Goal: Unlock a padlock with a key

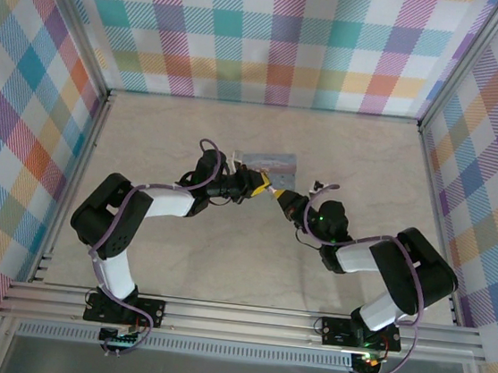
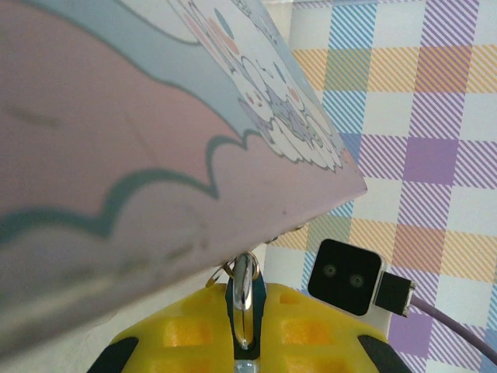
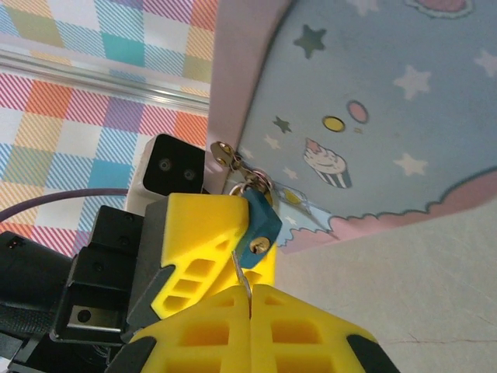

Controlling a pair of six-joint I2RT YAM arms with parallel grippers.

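The padlock [image 3: 262,224] hung from the hasp [image 3: 227,153] at the tin's [image 3: 388,116] edge. The left gripper [image 2: 245,330] was clamped on its body, I'd judge to stop it swinging and to keep the keyhole turned outward. The right gripper [image 3: 250,311], jaws pressed tight on the key [image 3: 241,273], held it near that keyhole, tip off to the side of the hole. With the two grippers nose to nose, one could brace while the other twisted.
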